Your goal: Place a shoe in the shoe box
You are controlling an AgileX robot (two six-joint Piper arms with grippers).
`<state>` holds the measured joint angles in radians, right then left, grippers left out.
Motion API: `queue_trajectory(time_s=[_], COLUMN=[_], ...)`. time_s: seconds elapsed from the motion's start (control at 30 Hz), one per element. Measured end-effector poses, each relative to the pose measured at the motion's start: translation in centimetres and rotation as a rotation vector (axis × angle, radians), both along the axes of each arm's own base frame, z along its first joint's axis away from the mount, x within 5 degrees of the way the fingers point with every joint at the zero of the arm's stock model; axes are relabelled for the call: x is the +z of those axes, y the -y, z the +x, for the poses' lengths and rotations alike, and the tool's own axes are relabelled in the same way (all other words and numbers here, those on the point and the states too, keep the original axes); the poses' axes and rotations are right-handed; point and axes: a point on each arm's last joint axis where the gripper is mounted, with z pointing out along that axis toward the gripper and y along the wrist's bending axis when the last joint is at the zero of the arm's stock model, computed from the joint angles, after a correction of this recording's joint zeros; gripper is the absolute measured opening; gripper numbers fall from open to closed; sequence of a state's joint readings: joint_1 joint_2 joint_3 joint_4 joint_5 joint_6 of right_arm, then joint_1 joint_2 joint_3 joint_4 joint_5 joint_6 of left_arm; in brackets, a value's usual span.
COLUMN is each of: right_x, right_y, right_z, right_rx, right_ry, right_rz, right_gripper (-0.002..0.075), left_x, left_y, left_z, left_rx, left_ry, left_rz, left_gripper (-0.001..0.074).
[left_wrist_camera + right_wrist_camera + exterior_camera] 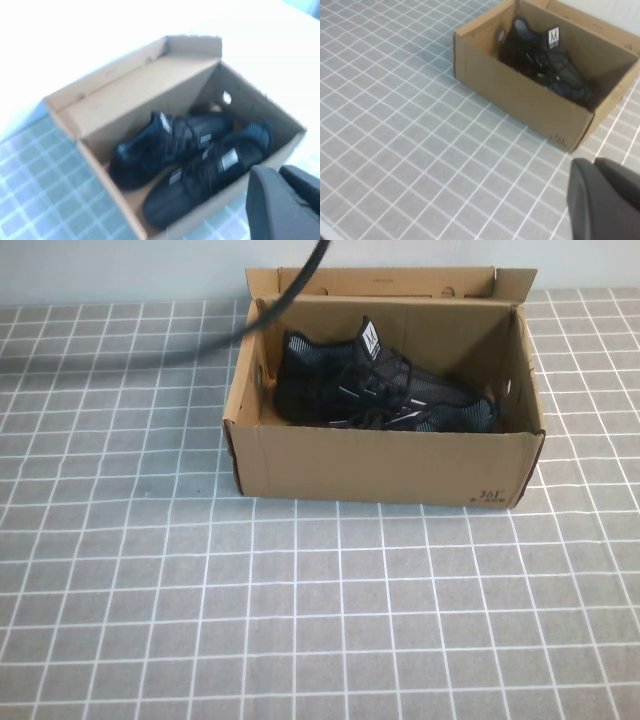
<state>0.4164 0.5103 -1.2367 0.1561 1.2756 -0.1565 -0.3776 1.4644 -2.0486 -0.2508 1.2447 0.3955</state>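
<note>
You had both grippers raised clear, the left gripper (282,202) above the shoe box (385,465) holding the shoe (380,390) at upper centre, the right gripper (605,197) in front of the box.

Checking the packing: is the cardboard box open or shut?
Open: brown cardboard shoe box has its flap lid folded back, two black knit sneakers visible inside.

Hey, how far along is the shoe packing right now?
Looks done: both shoes lie inside the open shoe box. Nothing is in hand; the left gripper sits above and beside the box, the right gripper hangs over the tiled table. Nothing visible remains except perhaps closing the lid.
</note>
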Motion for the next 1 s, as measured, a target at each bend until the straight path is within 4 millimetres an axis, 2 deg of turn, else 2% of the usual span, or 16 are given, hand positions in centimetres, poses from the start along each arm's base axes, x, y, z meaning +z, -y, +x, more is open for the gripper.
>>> queue_trajectory(time_s=[0.07, 0.17, 0.27, 0.43, 0.53, 0.67, 0.73, 0.87, 1.0], right_x=[-1.3, -3.6, -5.4, -7.4, -8.1, -9.4, -11.0, -14.0, -17.0], right_y=[0.8, 1.5, 2.1, 2.6, 2.5, 1.8, 1.4, 0.8, 0.4], right_z=[-1.8, -3.4, -4.6, -5.5, -5.1, -2.7, -1.1, 1.3, 3.1], right_rx=[-0.005, -0.016, -0.033, -0.056, -0.063, -0.097, -0.122, -0.168, -0.21], right_ry=[0.02, 0.042, 0.103, 0.281, 0.39, 0.471, 0.479, 0.502, 0.506], right_rz=[0.021, 0.055, 0.119, 0.282, 0.385, 0.478, 0.496, 0.524, 0.537], right_gripper=[-0.0016, -0.0016, -0.0016, -0.0016, -0.0016, -0.0016, -0.0016, -0.0016, -0.0016], left_x=[-0.4, -1.6, -3.9, -10.2, -13.7, -18.8, -21.2, -25.2, -29.7], left_y=[-1.0, -2.7, -4.3, -6.9, -8.3, -9.2, -9.4, -9.5, -9.2], left_z=[-2.2, -6.1, -9.7, -15.0, -18.0, -19.8, -20.1, -19.8, -18.7], left_rx=[0.017, 0.046, 0.076, 0.128, 0.151, 0.172, 0.184, 0.206, 0.225], left_ry=[0.02, 0.093, 0.168, 0.307, 0.401, 0.451, 0.472, 0.48, 0.412], left_rz=[-0.011, -0.056, -0.107, -0.191, -0.243, -0.27, -0.28, -0.285, -0.249], left_gripper=[-0.0001, -0.0001, -0.0001, -0.0001, -0.0001, -0.0001, -0.0001, -0.0001, -0.0001])
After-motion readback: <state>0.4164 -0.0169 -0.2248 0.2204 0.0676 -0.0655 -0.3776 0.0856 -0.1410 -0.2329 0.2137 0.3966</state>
